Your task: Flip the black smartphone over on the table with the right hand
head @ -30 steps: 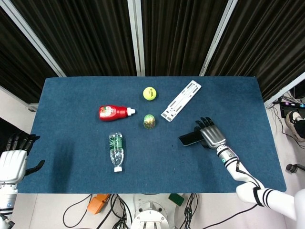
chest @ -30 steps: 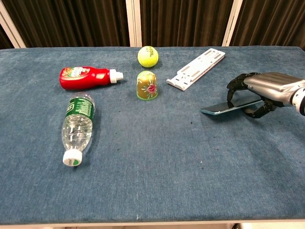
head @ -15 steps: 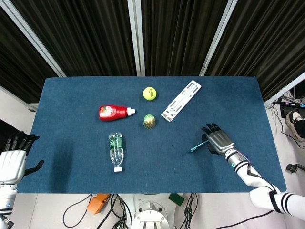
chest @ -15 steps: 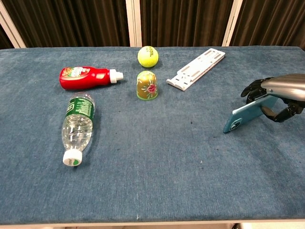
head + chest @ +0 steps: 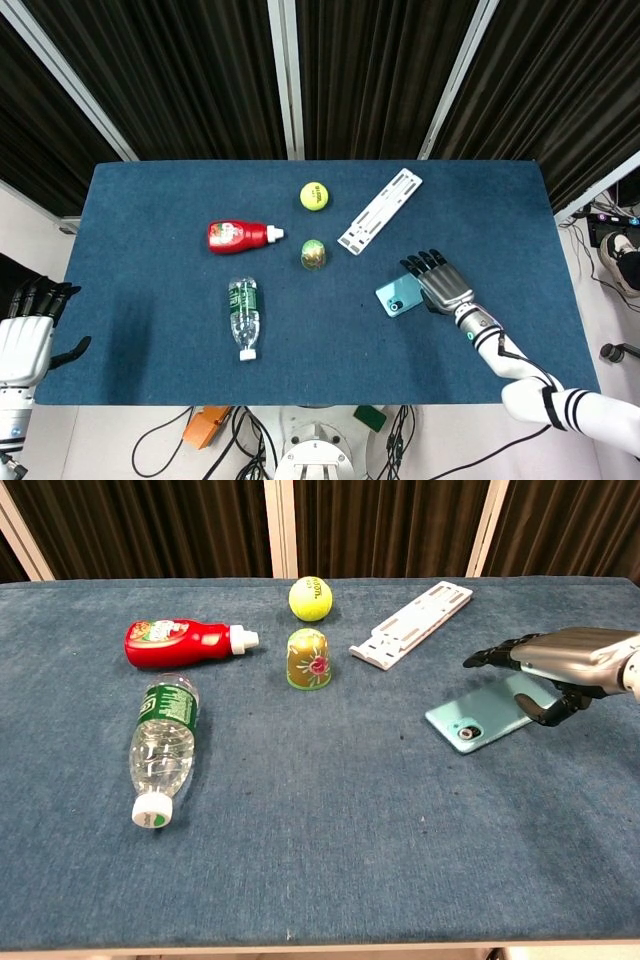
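The smartphone [image 5: 395,297] lies flat on the blue table [image 5: 150,200], its teal back and camera lens facing up [image 5: 476,718]. My right hand [image 5: 440,285] hovers over the phone's right end with its fingers stretched out level above it [image 5: 560,660]. Its thumb curls down beside the phone's right edge; whether it touches is unclear. My left hand [image 5: 25,340] hangs off the table's left side, fingers apart, holding nothing, and shows only in the head view.
A red ketchup bottle [image 5: 180,641] and a water bottle [image 5: 163,745] lie at the left. A tennis ball [image 5: 310,598] and a small green-gold dome [image 5: 309,659] sit mid-table. A white slotted strip [image 5: 412,624] lies just behind the phone.
The phone went from lying dark side up in my right hand, through standing on its edge, to lying flat teal back up. The hand's fingers have straightened out.
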`<state>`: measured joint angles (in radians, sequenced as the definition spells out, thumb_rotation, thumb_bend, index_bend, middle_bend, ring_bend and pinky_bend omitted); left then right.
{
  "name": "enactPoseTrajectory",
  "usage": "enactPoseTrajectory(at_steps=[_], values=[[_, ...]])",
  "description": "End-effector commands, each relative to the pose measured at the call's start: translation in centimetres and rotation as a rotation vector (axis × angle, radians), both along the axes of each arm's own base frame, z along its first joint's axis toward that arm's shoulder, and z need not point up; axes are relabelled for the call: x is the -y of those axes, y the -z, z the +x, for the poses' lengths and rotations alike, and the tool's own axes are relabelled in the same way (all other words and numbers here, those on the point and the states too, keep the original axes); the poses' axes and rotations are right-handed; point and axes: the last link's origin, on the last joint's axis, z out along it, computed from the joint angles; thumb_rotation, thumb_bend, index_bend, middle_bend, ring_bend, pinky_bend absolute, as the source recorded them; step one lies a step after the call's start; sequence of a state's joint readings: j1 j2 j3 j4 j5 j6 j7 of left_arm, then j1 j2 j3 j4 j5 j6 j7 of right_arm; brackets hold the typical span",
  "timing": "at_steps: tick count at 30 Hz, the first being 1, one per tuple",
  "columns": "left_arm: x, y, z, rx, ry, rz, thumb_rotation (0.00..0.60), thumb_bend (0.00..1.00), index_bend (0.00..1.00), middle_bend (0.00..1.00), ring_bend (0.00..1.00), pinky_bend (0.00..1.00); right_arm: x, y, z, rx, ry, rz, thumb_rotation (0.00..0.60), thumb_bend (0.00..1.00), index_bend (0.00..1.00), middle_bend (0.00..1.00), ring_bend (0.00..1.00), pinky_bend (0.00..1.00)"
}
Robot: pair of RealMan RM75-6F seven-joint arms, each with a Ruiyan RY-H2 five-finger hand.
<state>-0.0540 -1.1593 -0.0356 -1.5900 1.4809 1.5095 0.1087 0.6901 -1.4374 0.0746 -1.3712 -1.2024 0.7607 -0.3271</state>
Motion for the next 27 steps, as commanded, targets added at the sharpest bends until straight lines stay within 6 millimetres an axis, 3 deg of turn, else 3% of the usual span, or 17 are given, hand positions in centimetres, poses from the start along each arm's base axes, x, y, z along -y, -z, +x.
enactPoseTrajectory(at_steps=[1, 5, 10, 13, 17, 19, 23, 27], values=[[-0.1, 0.0, 0.1, 0.001, 0.003, -0.002, 0.6, 0.22, 0.19, 0.16, 0.05, 0.0, 0.2, 0.2, 0.2, -0.002, -0.006, -0.009, 0.6, 0.82, 0.0, 0.09, 0.0, 0.06], [0.0, 0.0, 0.1, 0.002, 0.004, 0.001, 0.6, 0.22, 0.19, 0.16, 0.05, 0.0, -0.2, -0.5, 0.1, 0.02, -0.009, -0.051, 0.6, 0.82, 0.0, 0.07, 0.0, 0.05], [-0.2, 0.0, 0.0, 0.007, 0.005, 0.005, 0.6, 0.22, 0.19, 0.16, 0.05, 0.0, -2.1, -4.6, -0.8, 0.07, -0.024, -0.205, 0.6, 0.82, 0.0, 0.07, 0.0, 0.03], [-0.4, 0.1, 0.1, 0.013, 0.01, 0.003, 0.6, 0.22, 0.19, 0.16, 0.05, 0.0, -4.3, -7.7, -2.2, 0.102, -0.005, -0.298, 0.6, 0.77, 0.0, 0.06, 0.0, 0.02], [-0.5, 0.3, 0.3, 0.018, 0.022, 0.0, 0.6, 0.22, 0.19, 0.16, 0.05, 0.0, -7.5, -11.6, -4.1, 0.137, 0.043, -0.413, 0.6, 0.57, 0.0, 0.06, 0.0, 0.02], [-0.6, 0.3, 0.4, 0.019, 0.028, 0.002, 0.6, 0.22, 0.19, 0.16, 0.05, 0.0, -9.4, -13.5, -5.0, 0.153, 0.066, -0.474, 0.6, 0.53, 0.0, 0.06, 0.0, 0.02], [-0.4, 0.2, 0.6, 0.021, 0.033, 0.008, 0.6, 0.22, 0.19, 0.16, 0.05, 0.0, -12.8, -16.0, -6.4, 0.18, 0.093, -0.557, 0.6, 0.53, 0.0, 0.06, 0.0, 0.02], [-0.4, 0.2, 0.7, 0.023, 0.039, 0.009, 0.6, 0.22, 0.19, 0.16, 0.05, 0.0, -14.3, -17.0, -7.2, 0.183, 0.109, -0.584, 0.6, 0.53, 0.0, 0.07, 0.0, 0.01]])
